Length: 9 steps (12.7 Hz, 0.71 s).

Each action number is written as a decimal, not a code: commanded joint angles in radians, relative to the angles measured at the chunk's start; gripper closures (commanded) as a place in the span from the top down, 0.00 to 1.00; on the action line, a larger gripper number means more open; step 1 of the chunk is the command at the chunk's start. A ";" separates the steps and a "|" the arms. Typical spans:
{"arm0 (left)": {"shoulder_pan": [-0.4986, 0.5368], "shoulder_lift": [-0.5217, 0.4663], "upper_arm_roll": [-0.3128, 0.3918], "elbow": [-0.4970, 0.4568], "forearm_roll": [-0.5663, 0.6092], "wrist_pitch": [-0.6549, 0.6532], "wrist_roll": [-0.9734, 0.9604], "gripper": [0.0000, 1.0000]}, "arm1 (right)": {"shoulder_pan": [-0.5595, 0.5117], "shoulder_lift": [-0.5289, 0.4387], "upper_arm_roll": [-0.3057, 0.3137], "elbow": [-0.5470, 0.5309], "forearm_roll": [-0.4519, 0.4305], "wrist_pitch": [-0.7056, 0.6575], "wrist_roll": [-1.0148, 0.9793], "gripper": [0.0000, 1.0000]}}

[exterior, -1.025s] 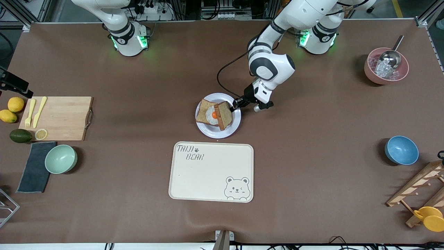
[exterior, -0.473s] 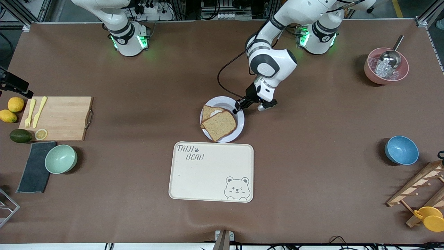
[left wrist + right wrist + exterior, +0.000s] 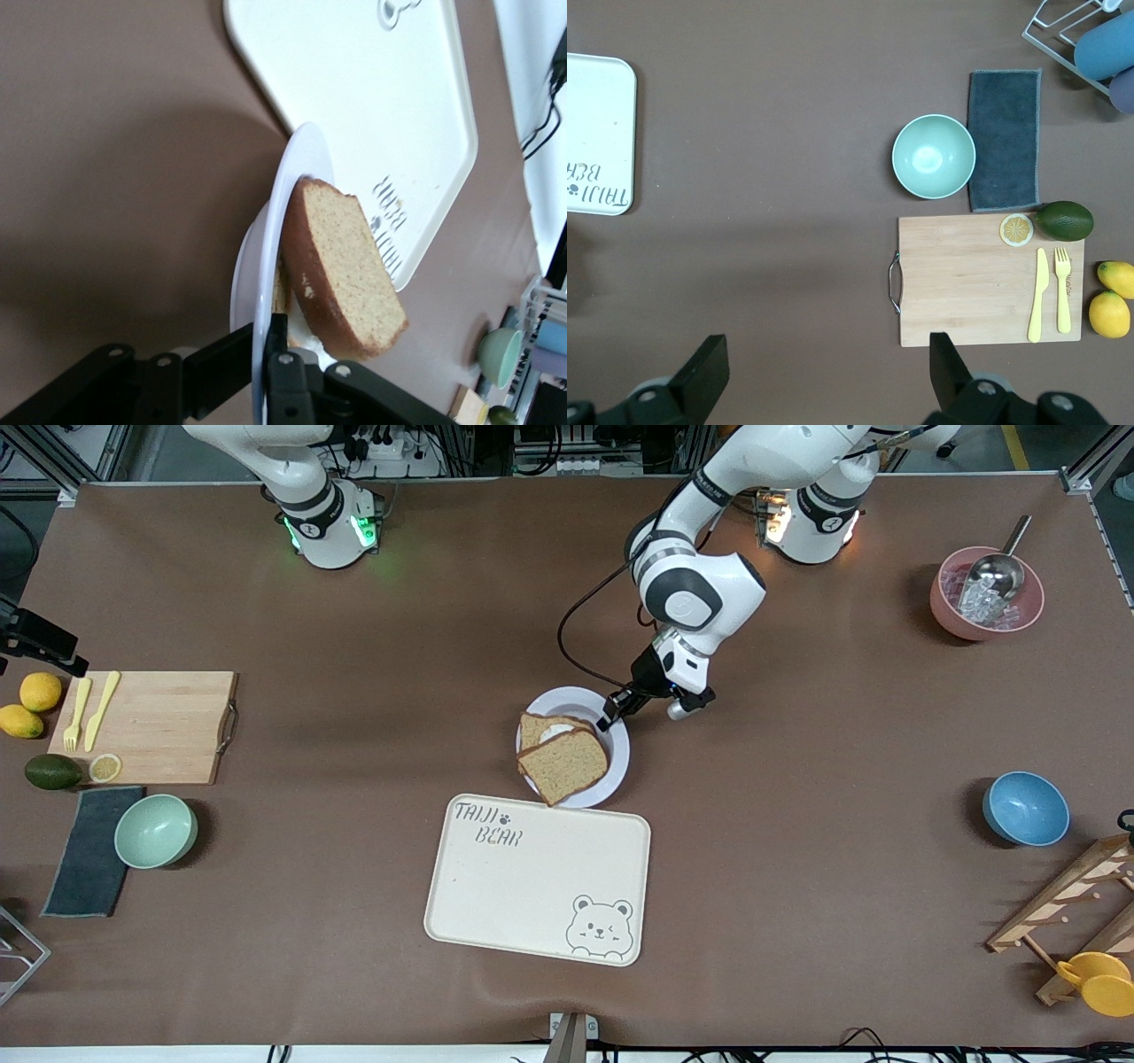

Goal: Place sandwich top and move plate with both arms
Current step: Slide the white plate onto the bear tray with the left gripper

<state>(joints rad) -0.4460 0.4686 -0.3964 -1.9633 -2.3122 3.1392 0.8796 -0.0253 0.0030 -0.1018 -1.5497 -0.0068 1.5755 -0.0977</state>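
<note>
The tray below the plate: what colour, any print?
Cream tray with a grey bear and "TAIJI BEAR" lettering; front view.

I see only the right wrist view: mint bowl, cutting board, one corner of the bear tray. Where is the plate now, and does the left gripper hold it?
Observer: The plate is at the middle of the table, just farther from the front camera than the tray. The left gripper is shut on its rim.
Operator: My right gripper hangs open above bare table. Is the sandwich top already placed?
Observer: Yes. The sandwich top lies on the plate, over most of the egg slice, turned a little askew from it.
</note>
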 commanded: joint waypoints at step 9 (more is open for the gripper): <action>0.001 -0.025 -0.003 0.096 -0.073 0.009 0.018 0.00 | -0.011 0.015 0.004 0.023 -0.022 -0.019 0.021 1.00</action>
<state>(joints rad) -0.4483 0.4598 -0.4002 -1.9090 -2.3250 3.1392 0.8793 -0.0287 0.0075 -0.1042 -1.5495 -0.0094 1.5736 -0.0901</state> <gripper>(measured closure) 0.925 0.000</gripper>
